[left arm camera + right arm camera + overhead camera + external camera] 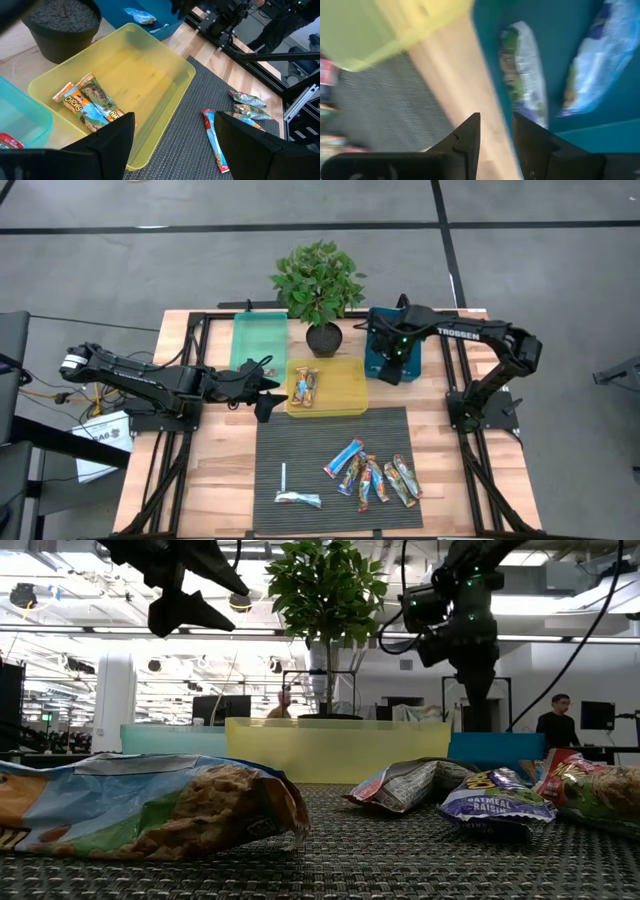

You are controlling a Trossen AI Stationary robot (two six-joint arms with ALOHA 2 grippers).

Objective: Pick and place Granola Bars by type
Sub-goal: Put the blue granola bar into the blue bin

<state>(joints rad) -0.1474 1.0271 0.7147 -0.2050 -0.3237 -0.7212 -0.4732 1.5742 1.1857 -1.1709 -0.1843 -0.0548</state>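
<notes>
Several granola bars lie in a cluster on the dark mat, and one more lies near the white stick. Two orange-green bars lie in the yellow tray. Two blue-white bars lie in the blue bin. A red bar lies in the teal tray. My left gripper hovers open and empty over the yellow tray's near left corner. My right gripper hangs over the blue bin's edge, its fingers slightly apart and empty.
A potted plant stands at the far edge between the teal tray and the blue bin. A blue bar lies on the mat nearest the yellow tray. Bare wood shows on both sides of the mat. People stand in the room behind.
</notes>
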